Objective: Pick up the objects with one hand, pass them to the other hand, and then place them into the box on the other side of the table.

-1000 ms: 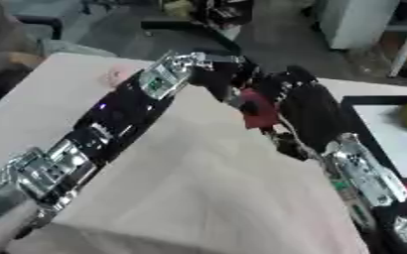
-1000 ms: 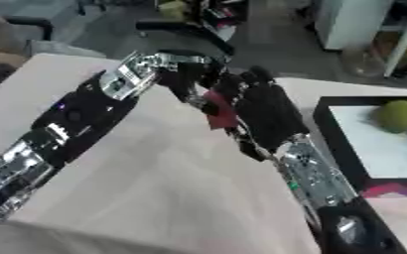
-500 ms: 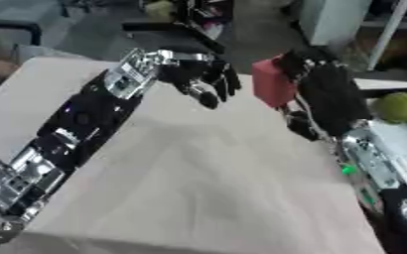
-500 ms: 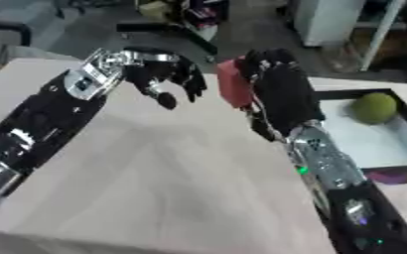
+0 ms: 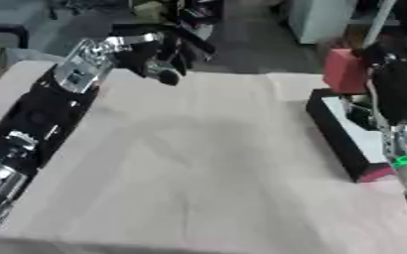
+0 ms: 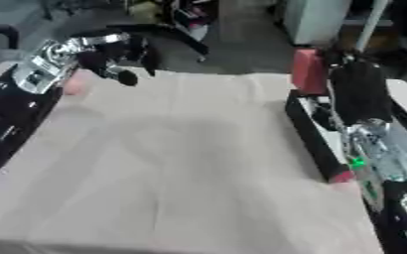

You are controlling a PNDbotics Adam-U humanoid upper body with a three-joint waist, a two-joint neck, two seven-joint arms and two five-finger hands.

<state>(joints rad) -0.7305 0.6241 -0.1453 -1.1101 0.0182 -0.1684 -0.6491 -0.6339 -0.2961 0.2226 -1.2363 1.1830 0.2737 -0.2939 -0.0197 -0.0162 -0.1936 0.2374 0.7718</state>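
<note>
A red block (image 5: 344,71) is held in my right hand (image 5: 400,84), whose fingers are curled round it. The block hangs above the far end of the black-walled box (image 6: 309,133) at the table's right side. My left hand (image 5: 151,53) hovers over the far left of the table with its fingers relaxed and hanging down, holding nothing. Its arm (image 5: 42,116) runs along the table's left edge. Most of the box's inside is hidden behind my right arm.
A small pink thing (image 6: 75,82) lies on the cloth next to my left arm. The pale tablecloth (image 5: 198,173) covers the middle and near part of the table. The box has a pink near corner (image 5: 373,172). Chairs and clutter stand beyond the far edge.
The hands have parted. My right hand has carried the red block to the right, over the box. My left hand has drawn back to the far left, holding nothing. The camera has also shifted.
</note>
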